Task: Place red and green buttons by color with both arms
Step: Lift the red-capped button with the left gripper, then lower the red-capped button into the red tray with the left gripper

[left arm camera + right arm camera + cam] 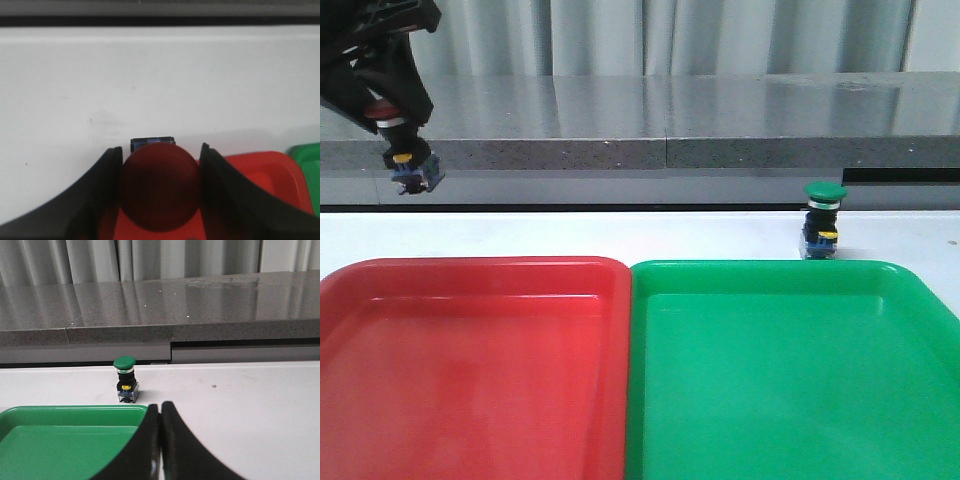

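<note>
Nearest us lie the red tray (470, 360) and the green tray (790, 370), side by side on the white desk (570, 232), both without a button. Just beyond the green tray's far rim the green button (823, 220) stands upright on the desk, cap up. In the right wrist view it sits ahead of our right pincer (160, 440), slightly toward the tray side, with bare desk between; that pincer's fingers are pressed together and hold nothing, so we judge they must widen before closing on the upright body. Farther off, up at the left, our left pincer (392, 118) grips the red button (159, 187) in the air, cap between the fingers, base hanging down. We judge it only needs carrying over the red tray.
</note>
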